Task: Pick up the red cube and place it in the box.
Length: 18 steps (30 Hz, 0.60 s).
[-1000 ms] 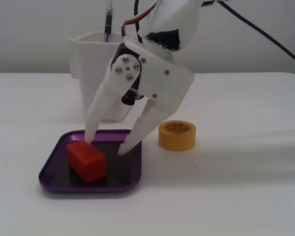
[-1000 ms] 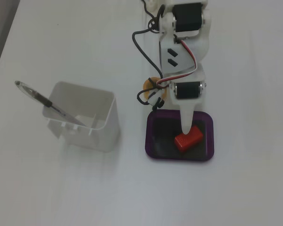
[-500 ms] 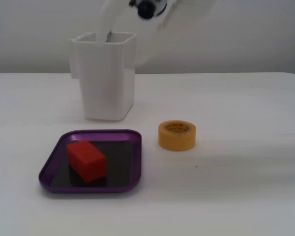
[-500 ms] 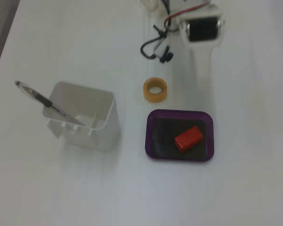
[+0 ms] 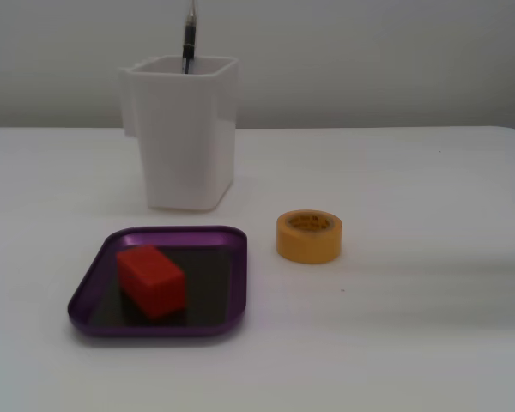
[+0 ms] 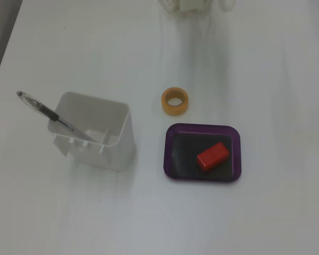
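The red cube (image 5: 151, 281) lies inside the purple box (image 5: 90, 294) on its dark inner surface, in both fixed views. From above the red cube (image 6: 212, 155) sits slightly right of the middle of the box (image 6: 171, 153), turned at an angle. The gripper shows in only one view. Only a white part of the gripper shows at the top edge of a fixed view.
A tall white container (image 5: 187, 129) with a pen (image 5: 189, 39) in it stands behind the box; it also shows from above (image 6: 95, 132). A yellow tape roll (image 5: 309, 236) lies beside the box, also seen from above (image 6: 174, 100). The table is white.
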Each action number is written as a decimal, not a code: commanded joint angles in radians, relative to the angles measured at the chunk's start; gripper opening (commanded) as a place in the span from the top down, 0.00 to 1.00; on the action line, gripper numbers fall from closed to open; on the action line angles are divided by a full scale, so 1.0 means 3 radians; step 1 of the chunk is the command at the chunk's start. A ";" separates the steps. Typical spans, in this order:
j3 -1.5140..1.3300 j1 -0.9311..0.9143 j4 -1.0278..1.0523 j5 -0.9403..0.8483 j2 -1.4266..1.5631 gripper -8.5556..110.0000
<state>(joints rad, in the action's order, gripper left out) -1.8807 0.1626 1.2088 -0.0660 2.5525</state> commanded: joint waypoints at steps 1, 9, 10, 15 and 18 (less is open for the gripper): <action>-0.0598 0.0005 -0.0020 -0.0015 0.0624 0.81; -0.1877 0.0005 -0.0026 -0.0015 0.1943 0.81; -0.1999 0.0005 -0.0026 -0.0015 0.2102 0.81; -0.2572 0.0000 -0.0010 -0.0015 0.2853 0.82; -0.2884 0.0000 0.0015 -0.0015 0.3083 0.82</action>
<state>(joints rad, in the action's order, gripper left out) -2.6983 0.1672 1.2088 -0.0660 3.3594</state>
